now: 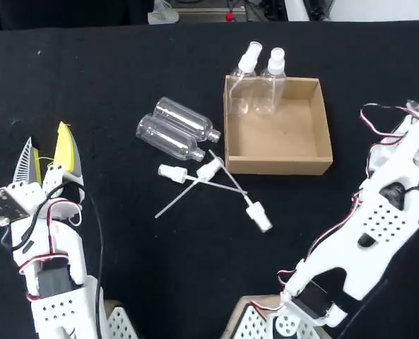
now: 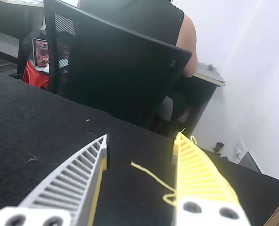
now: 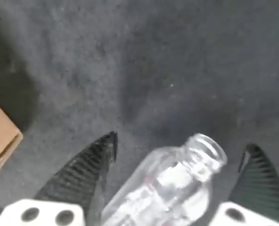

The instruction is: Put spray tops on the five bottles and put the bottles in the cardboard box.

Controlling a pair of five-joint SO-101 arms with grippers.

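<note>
Your white-and-yellow left gripper [image 1: 46,138], lower left of the overhead frame, gapes empty. Your black-fingered right gripper [image 3: 180,142] straddles an uncapped clear plastic bottle [image 3: 172,188], jaws wide, not clamping.

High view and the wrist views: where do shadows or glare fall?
High view: glare streaks on the two capless bottles lying by the cardboard box; the black table shows little shadow. Right wrist view: a dark shadow on the table beside the box corner; the rim of a third bottle glints. Left wrist view: the white wall is brighter than the black chair.
</note>
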